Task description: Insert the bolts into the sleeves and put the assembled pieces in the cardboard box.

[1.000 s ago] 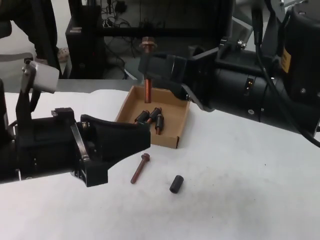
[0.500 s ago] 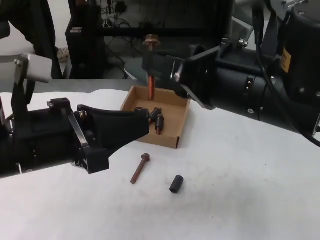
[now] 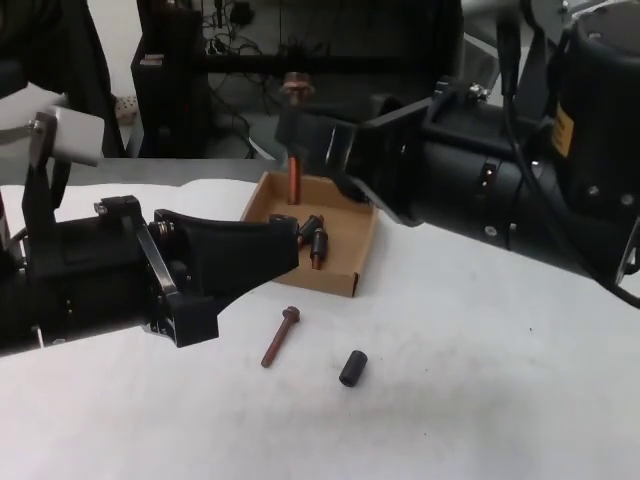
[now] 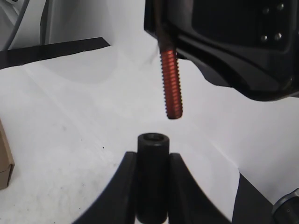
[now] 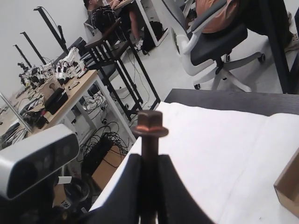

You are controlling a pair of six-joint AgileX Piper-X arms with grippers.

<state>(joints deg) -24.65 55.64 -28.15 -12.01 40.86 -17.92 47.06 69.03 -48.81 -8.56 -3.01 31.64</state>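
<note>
Bolt in right tool hangs above sleeve in left tool.

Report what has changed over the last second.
The left gripper, shut on its sleeve, rose a little in the first half second, then held. The right gripper, shut on the upright bolt, wavered slightly sideways as its arm shifted. Neither let go. The loose bolt, loose sleeve, cardboard box and the assembled pieces in it stayed put.
</note>
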